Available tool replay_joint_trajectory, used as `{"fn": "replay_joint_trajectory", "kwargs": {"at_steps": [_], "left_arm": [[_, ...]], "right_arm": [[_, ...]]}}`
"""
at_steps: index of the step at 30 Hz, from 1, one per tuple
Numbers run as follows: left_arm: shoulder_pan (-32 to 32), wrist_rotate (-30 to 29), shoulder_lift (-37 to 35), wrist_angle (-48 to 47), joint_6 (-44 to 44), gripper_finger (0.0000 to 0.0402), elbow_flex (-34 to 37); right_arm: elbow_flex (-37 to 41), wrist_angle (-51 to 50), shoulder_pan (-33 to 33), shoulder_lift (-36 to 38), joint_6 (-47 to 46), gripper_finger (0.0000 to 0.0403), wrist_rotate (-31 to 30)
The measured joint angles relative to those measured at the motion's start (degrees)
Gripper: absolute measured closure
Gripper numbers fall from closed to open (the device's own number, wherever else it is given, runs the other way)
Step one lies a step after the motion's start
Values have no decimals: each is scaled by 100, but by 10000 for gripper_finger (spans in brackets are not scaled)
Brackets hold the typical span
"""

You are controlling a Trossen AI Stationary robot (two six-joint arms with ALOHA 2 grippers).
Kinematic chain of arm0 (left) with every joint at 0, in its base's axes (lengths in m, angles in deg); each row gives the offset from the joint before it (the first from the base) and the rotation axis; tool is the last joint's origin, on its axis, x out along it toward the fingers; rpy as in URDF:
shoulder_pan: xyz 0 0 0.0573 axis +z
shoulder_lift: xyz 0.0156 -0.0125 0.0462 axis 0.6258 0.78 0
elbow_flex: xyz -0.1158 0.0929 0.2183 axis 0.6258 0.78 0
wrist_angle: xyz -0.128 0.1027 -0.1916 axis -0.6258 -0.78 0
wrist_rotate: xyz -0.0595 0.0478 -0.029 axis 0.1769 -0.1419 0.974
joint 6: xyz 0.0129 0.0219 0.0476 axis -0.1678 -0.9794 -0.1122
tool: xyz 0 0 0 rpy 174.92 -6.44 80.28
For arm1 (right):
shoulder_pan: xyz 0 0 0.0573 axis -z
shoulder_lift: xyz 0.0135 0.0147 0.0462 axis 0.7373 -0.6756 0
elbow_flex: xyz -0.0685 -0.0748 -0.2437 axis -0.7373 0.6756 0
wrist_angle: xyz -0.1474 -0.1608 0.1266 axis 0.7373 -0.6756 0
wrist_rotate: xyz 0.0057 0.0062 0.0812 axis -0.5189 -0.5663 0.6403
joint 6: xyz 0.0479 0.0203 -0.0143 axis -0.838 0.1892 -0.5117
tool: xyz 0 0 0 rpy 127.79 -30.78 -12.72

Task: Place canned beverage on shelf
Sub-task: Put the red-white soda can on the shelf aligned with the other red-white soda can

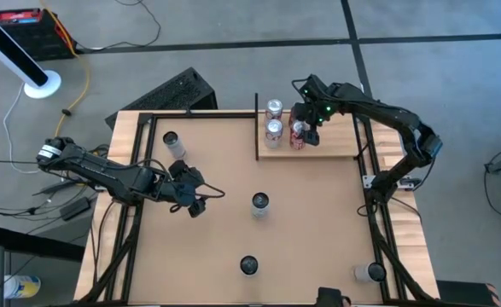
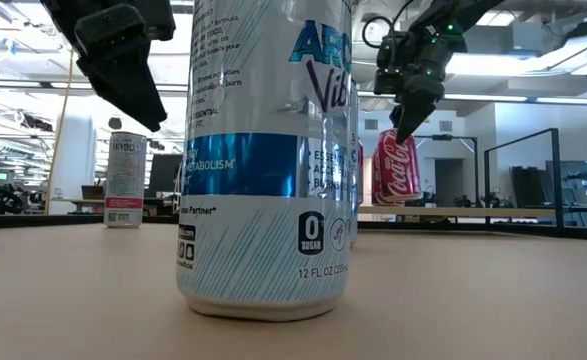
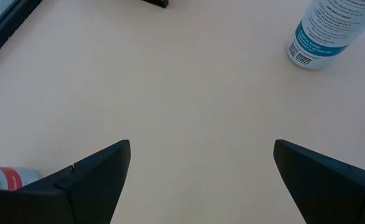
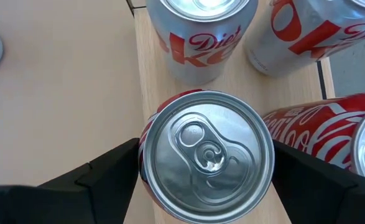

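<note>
red can (image 4: pixel 210 155) upright on shelf (image 4: pixel 151 81) — tan tabletop (image 1: pixel 233 188), office beyond

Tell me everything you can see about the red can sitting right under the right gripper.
The red can is a Coca-Cola can with a shiny silver top and an unopened pull tab. It stands upright on the light-wood shelf, near its edge, beside two Diet Coke cans. The right gripper straddles it, fingers closed on either side.
</note>
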Motion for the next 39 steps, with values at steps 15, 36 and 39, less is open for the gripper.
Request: {"fn": "replay_joint_trajectory", "kwargs": {"at_steps": [15, 36, 39], "left_arm": [[0, 6, 0, -4, -207, 20, 0], [0, 6, 0, -4, -213, 20, 0], [0, 6, 0, -4, -212, 20, 0]], "right_arm": [[-3, 170, 0, 3, -129, 45, -4], [-4, 11, 0, 4, -96, 45, -533], [-4, 11, 2, 4, -123, 45, -540]]}}
